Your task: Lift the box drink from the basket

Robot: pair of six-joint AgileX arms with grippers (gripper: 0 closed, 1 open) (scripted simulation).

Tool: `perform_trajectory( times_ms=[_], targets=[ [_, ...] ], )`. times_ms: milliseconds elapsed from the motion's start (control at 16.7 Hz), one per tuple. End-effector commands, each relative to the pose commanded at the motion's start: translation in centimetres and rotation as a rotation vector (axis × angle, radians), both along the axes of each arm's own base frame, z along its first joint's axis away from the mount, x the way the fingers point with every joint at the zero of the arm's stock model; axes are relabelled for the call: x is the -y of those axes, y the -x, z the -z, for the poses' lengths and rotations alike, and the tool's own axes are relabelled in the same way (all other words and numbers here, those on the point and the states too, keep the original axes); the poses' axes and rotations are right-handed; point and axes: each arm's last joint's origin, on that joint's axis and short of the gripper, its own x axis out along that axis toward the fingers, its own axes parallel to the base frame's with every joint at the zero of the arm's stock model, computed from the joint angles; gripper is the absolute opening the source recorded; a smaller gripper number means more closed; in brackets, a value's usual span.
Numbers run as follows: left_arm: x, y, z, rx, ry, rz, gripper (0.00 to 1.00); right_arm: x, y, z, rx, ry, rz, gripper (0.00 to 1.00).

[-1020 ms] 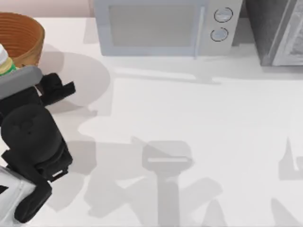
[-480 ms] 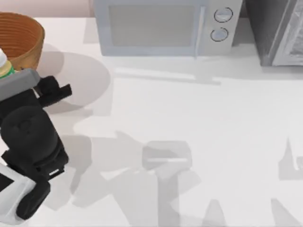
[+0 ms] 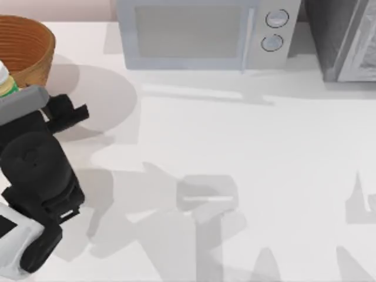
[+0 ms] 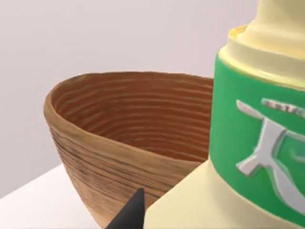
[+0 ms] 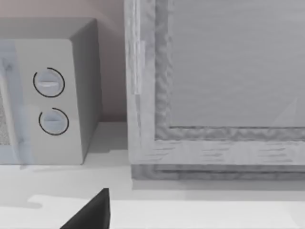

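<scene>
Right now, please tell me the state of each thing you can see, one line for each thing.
box drink: upright, raised beside the basket, at the left gripper.
basket: upright at the table's far left.
microwave: door closed.
left gripper: by the carton.

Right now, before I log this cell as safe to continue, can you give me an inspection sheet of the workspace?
Surface: white table, arm shadows across it.
Job's things: box drink close before the left wrist camera, nearer than the basket at the table's back left; whether it is clear of the rim, cannot tell.
Clutter: nothing seen.
End effectors: left end effector at the box drink; right end effector idle, facing the back right.
Cables: nothing seen.
Surroundings: microwave at the back; grey unit beside it.
</scene>
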Motion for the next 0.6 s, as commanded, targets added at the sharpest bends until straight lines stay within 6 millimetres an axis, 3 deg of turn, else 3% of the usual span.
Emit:
perform_trajectory(
  times_ms=[240,600],
  targets=[
    [0.0,0.0,0.0,0.0,0.0,0.0,0.98,0.0,0.0,0.0,0.0,0.0,0.0,1.0],
    [0.0,0.0,0.0,0.0,0.0,0.0,1.0,0.0,0.0,0.0,0.0,0.0,0.0,1.0]
  ],
)
